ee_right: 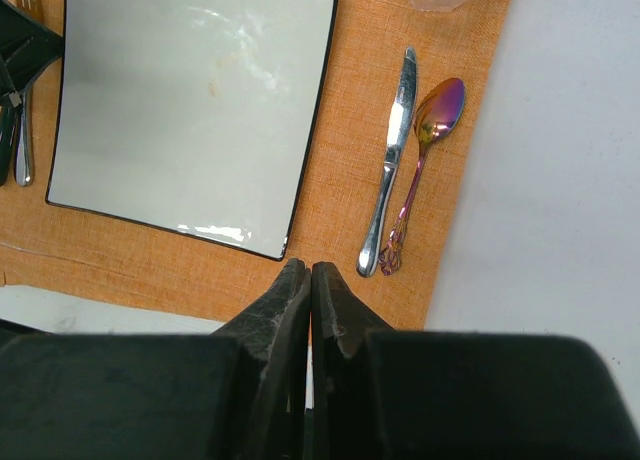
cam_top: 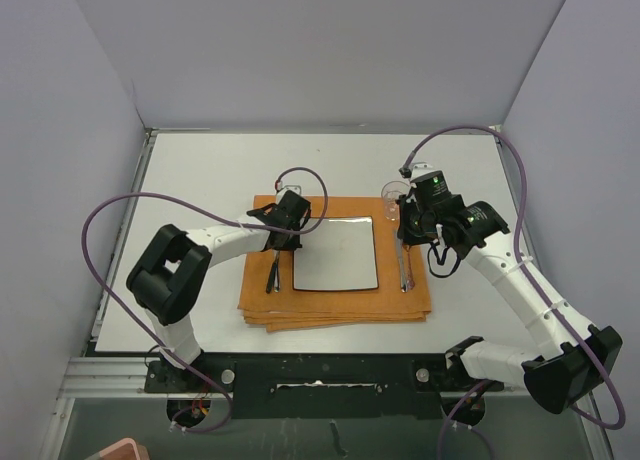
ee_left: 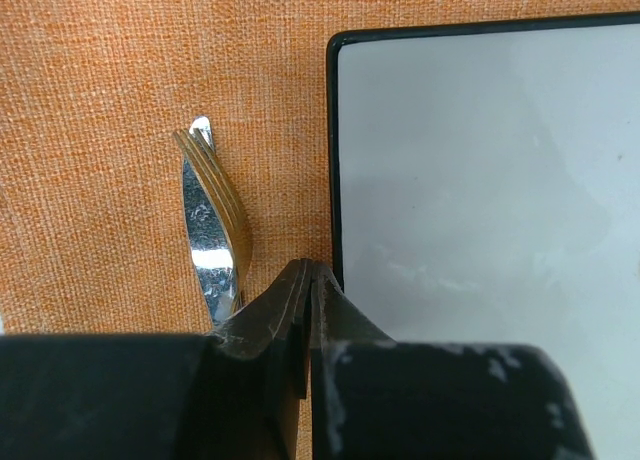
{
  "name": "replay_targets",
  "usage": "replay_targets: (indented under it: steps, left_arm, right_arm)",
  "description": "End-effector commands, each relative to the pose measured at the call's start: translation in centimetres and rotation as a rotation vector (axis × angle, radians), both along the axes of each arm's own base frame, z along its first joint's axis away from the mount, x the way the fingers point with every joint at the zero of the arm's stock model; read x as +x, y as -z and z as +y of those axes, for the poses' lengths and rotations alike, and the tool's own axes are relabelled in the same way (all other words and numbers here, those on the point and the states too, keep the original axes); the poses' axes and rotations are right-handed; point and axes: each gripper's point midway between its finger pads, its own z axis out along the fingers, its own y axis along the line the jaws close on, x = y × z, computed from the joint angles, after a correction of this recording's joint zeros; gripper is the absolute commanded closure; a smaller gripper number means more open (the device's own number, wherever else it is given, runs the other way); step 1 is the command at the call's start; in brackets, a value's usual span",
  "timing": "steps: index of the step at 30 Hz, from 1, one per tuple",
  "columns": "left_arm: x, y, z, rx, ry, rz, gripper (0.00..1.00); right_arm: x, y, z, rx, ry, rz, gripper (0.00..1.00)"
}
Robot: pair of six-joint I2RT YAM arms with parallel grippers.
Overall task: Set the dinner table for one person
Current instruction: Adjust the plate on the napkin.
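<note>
White dinner table between grey walls, orange cloth at centre. On cloth: square plate, fork and black-handled knife left, knife and spoon right. Pinched closed, empty, above the cloth: left gripper, right gripper.

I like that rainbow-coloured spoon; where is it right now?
In the right wrist view, the spoon lies on the orange cloth, just right of the knife, near its edge.

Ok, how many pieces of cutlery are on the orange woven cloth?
4: a silver metal fork and a black-handled knife left of the square black-rimmed white plate, a silver metal knife right of it, and an iridescent purple-gold spoon beside the knife. The left tool may hide more.
</note>
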Motion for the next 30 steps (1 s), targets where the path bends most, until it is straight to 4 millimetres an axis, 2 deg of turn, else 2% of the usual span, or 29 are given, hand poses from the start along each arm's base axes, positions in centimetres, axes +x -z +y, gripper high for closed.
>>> replay_targets:
  steps: [1,7,18,23,27,28,30]
  left_arm:
    - [1.5,-0.6,-1.4,-0.028,-0.001,-0.041,1.00]
    - [1.2,-0.1,-2.7,-0.043,0.030,-0.033,1.00]
    - [1.2,-0.8,-4.1,-0.066,0.060,-0.051,1.00]
    - [1.3,-1.1,-4.3,-0.066,0.065,-0.056,1.00]
    - [1.2,-2.0,-3.5,-0.037,0.059,-0.070,1.00]
    - [1.2,-2.5,-3.2,-0.031,0.056,-0.080,0.97]
    - [1.3,-3.8,-2.5,-0.012,0.061,-0.111,0.84]
  right_arm:
    - [0.7,-1.8,-0.1,0.018,0.002,-0.064,1.00]
    - [0.7,-1.5,0.0,0.022,0.004,-0.057,1.00]
    - [0.7,-1.1,0.1,0.023,0.004,-0.050,1.00]
    - [0.7,-0.9,0.2,0.023,0.003,-0.043,1.00]
    - [0.8,-0.9,0.2,0.024,0.002,-0.045,1.00]
    - [0.7,-0.9,0.2,0.024,0.001,-0.045,1.00]
    - [0.7,-0.7,0.2,0.019,-0.001,-0.040,1.00]
